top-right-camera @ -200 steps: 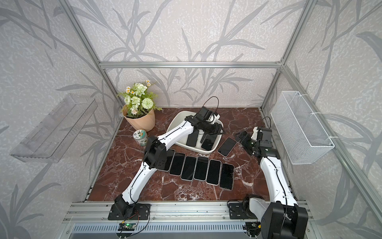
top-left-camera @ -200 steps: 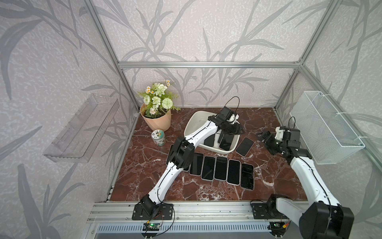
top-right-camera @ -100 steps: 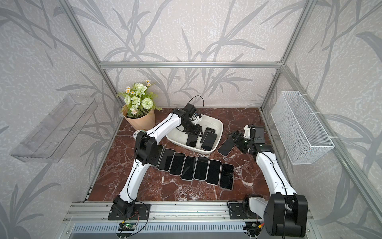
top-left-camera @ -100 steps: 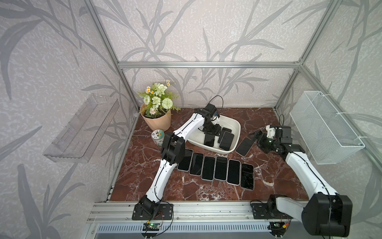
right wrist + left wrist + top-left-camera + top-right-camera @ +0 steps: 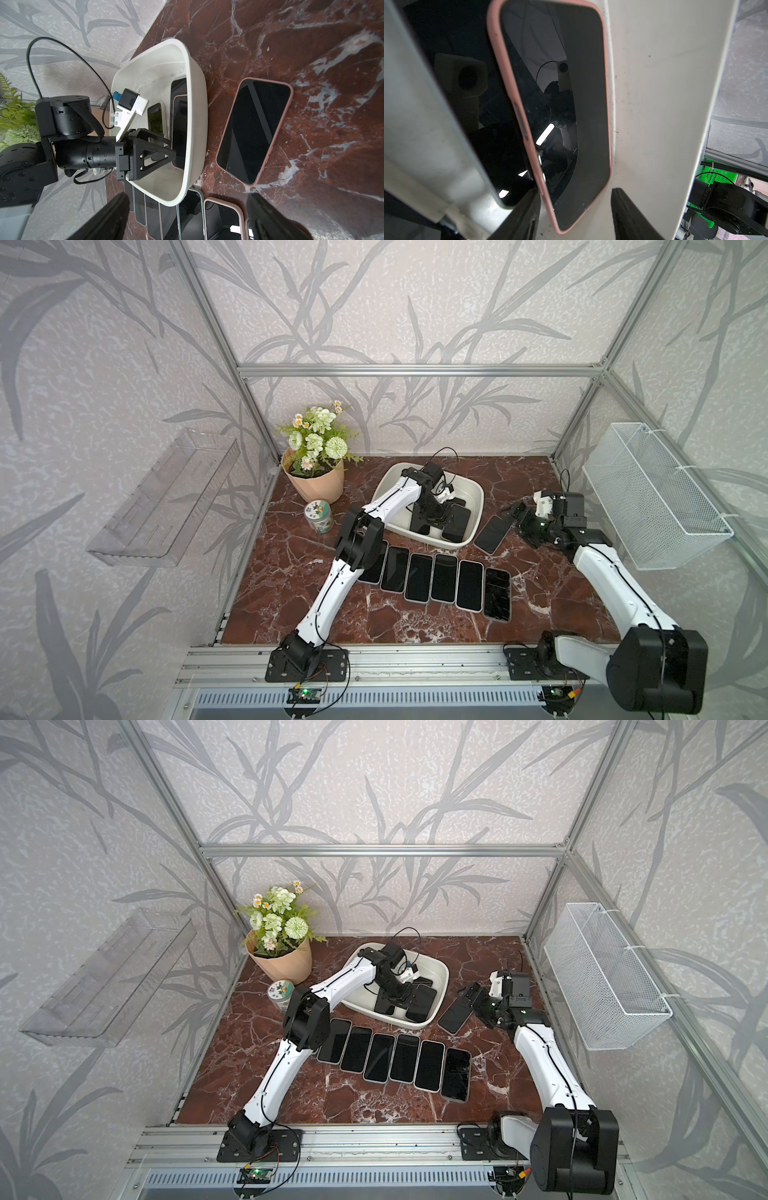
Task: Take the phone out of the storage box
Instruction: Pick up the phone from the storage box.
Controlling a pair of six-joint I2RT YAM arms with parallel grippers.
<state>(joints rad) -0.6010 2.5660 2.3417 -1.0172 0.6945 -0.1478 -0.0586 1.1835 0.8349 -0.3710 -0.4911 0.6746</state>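
**Fig. – L arm, grasp approach.** Left gripper (image 5: 575, 193) sits inside the storage box (image 5: 664, 104), jaws apart, astride one end of the pink-cased phone (image 5: 560, 104). The phone lies in the box by the wall, partly on top of another phone (image 5: 446, 93). One finger (image 5: 521, 212) looks to touch its edge; the other stands clear. Advice: centre first, close on the long edges, then lift straight up (wall is v. near). Right gripper (image 5: 187, 197) hangs spread wide, empty, over the table (image 5: 311, 62).
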